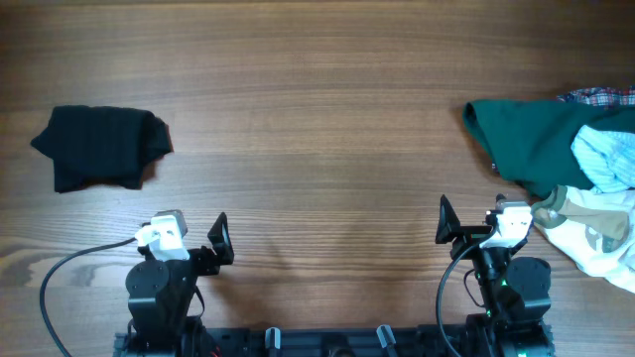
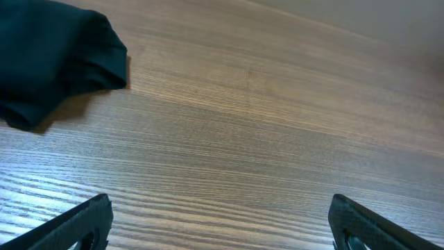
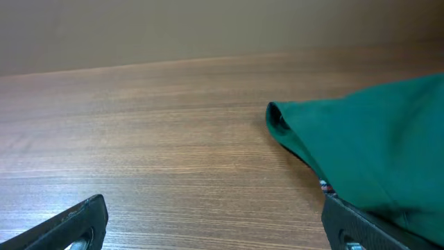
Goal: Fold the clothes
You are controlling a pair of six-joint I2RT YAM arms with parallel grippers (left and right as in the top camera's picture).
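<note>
A folded black garment (image 1: 99,146) lies at the far left of the table; it also shows in the left wrist view (image 2: 55,59). At the right edge lies a pile: a dark green garment (image 1: 541,139), a pale blue striped one (image 1: 607,159), a plaid one (image 1: 600,96) behind, and a cream-white one with tan and olive patches (image 1: 595,233) in front. The green garment also shows in the right wrist view (image 3: 368,146). My left gripper (image 1: 220,240) is open and empty near the front edge. My right gripper (image 1: 444,222) is open and empty, just left of the pile.
The wooden table (image 1: 317,129) spans the view. The arm bases and a black cable (image 1: 60,283) sit along the front edge.
</note>
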